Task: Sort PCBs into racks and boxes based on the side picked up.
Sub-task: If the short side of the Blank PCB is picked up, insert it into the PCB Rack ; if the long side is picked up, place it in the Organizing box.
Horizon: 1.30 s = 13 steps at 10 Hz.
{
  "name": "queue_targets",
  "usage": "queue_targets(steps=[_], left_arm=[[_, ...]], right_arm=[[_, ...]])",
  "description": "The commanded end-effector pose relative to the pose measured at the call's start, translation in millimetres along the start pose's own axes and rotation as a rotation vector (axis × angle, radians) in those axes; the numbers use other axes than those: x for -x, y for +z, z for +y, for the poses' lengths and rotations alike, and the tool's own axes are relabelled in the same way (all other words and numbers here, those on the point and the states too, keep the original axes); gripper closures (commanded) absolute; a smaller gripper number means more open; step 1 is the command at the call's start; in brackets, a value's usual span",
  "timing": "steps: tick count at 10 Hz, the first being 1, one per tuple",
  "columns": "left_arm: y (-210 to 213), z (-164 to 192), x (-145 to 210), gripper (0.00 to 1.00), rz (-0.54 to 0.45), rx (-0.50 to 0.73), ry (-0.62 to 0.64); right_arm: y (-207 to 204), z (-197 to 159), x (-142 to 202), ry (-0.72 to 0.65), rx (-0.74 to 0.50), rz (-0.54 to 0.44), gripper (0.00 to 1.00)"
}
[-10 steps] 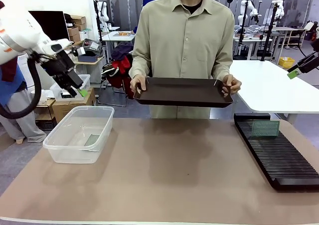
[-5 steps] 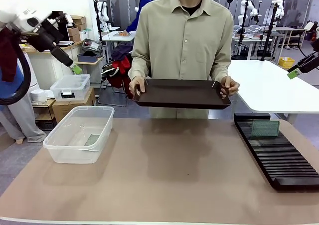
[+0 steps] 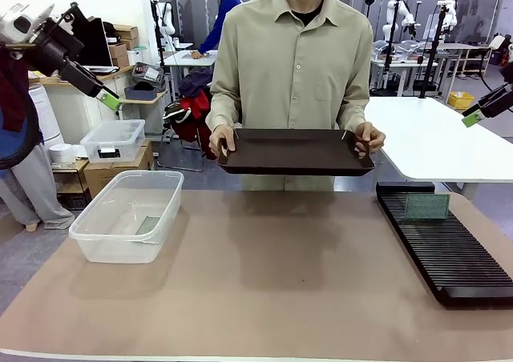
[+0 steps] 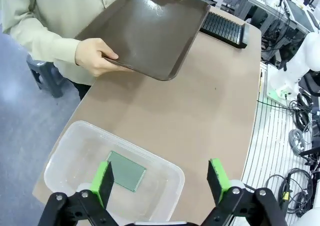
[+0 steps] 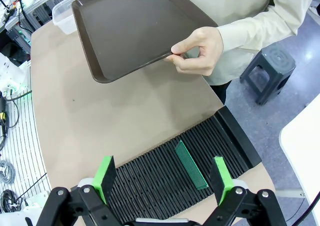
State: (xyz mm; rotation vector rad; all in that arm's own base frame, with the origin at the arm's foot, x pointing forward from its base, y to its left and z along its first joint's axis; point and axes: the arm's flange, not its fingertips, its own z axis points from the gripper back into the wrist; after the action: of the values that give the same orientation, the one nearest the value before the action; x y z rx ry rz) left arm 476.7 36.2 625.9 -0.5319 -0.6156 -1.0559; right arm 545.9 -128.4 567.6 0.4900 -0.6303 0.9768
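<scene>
One green PCB (image 3: 426, 207) (image 5: 190, 164) stands upright in a slot of the black rack (image 3: 445, 246) (image 5: 165, 176) at the table's right. Another PCB (image 4: 127, 170) (image 3: 147, 225) lies flat inside the clear box (image 3: 128, 215) (image 4: 65, 156) at the left. My left gripper (image 3: 103, 98) (image 4: 162, 178) hangs open and empty, high above the box at the far left. The right gripper (image 3: 474, 117) (image 5: 162, 178) is open and empty too, raised above the rack at the right edge.
A person at the far side holds a bare dark brown tray (image 3: 295, 150) (image 4: 145, 31) (image 5: 135, 28) with both hands above the table's far edge. A white table (image 3: 449, 142) stands behind on the right. A small lidded bin (image 3: 112, 140) sits on a box at back left.
My left arm has swung up. The person's tray has shifted only slightly. The right gripper has stayed put.
</scene>
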Motion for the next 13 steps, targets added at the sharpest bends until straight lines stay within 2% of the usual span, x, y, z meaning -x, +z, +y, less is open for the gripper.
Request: queue_targets(steps=[1,5,7,9,13], left_arm=[[-0.9,0.3,-3.7,0.0,-0.001,-0.019,-0.015],[0.1,0.2,-1.6,0.0,0.0,-0.003,-0.005],[9.1,-3.2,-9.9,0.0,0.018,-0.062,0.09],[14.5,-13.7,-19.6,0.0,0.028,-0.03,0.119],[19.4,-30.6,-32.9,0.0,0.062,-0.06,0.072]], right_arm=[[-0.1,1.5,-1.2,-0.007,0.0,0.007,0.0],[-0.1,1.5,-1.2,-0.007,0.0,0.007,0.0],[-0.1,1.5,-1.2,-0.007,0.0,0.007,0.0],[-0.1,1.5,-1.2,-0.007,0.0,0.007,0.0],[-0.1,1.5,-1.2,-0.007,0.0,0.007,0.0]])
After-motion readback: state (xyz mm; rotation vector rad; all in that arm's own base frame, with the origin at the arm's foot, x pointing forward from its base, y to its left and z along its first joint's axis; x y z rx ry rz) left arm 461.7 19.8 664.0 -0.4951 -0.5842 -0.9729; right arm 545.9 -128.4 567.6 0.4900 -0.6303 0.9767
